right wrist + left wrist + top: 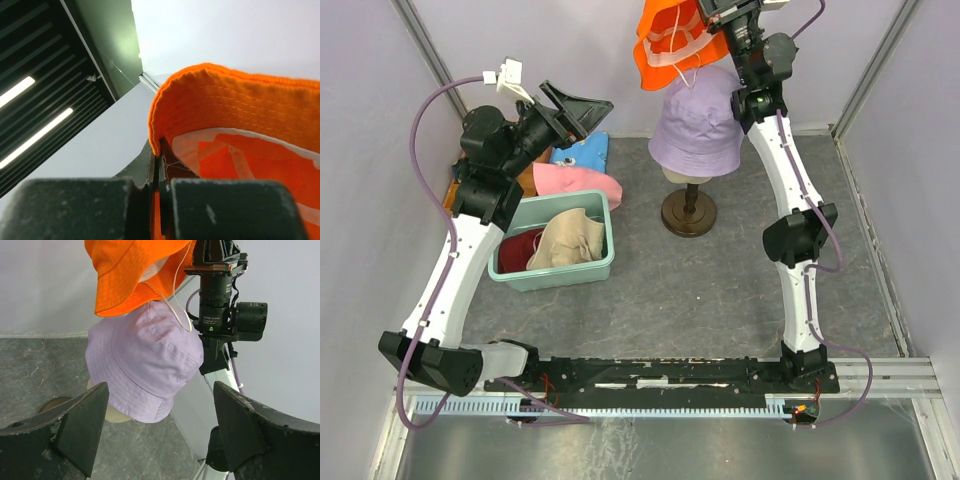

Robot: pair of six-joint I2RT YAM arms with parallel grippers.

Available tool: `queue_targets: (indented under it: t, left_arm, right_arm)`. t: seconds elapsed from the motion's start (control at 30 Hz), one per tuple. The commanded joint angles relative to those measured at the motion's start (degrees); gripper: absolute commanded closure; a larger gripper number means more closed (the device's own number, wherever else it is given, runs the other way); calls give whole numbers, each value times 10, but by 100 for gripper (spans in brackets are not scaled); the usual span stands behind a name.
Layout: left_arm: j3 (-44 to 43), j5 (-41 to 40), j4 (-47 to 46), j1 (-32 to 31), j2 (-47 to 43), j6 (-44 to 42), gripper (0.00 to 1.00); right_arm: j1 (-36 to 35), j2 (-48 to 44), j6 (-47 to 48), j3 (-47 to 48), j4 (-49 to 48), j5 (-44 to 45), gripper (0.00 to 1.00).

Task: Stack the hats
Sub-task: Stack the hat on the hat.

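The right gripper [159, 175] is seen closed on the brim of the orange bucket hat [240, 150], the fabric edge being pinched between its two fingers. The hat is held high at the far side of the cell, opening downward (pale lining and a thin white cord can be made out inside it), just above the lavender bucket hat [698, 130] and slightly to its left; whether the two are touching cannot be told. The lavender bucket hat is seated on the cream mannequin head [682, 176], which is carried on a dark round stand [689, 212] set on the grey table [720, 300].

The left gripper [160, 430] is held in the air at the left with its jaws spread wide and gripping nothing, and is pointed toward the two hats. Below it, the pink hat [582, 185] is laid on the table against the far rim of the teal plastic tub [560, 275]. Inside the tub, the dark red hat [520, 248] and the cream-beige hat [570, 240] are bundled together, the beige one to the right. The blue patterned cloth [582, 152] is partly hidden behind the left gripper
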State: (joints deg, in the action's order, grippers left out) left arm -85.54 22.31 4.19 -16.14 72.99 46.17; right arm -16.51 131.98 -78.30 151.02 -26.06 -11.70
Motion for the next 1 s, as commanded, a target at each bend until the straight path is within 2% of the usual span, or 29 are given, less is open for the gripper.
queue_targets:
  t: [0.0,0.27,0.4,0.53,0.73,0.83,0.97]
  left_arm:
    - [-22,-13,-11,0,0,-27,9]
    - [-20,-15,-9,1,3,-30,9]
    - [-18,-13,-13,1,6,-27,9]
    - [-17,-13,-11,0,4,-29,9]
    - [-13,-18,-3,0,-2,-37,9]
    - [-13,-19,0,1,-4,-39,9]
    - [-14,-20,1,1,-6,-40,9]
  right_arm:
    - [-5,-4,-4,27,-52,-10,100]
    - [-5,-105,62,-111,-20,-81,100]
    - [-4,-95,67,-76,0,-96,100]
    - [-5,-95,67,-74,-50,-77,100]
    - [-4,-52,51,21,-138,-60,100]
    - [-5,-63,62,6,-168,-63,100]
    - [-4,-89,98,-42,-143,-78,100]
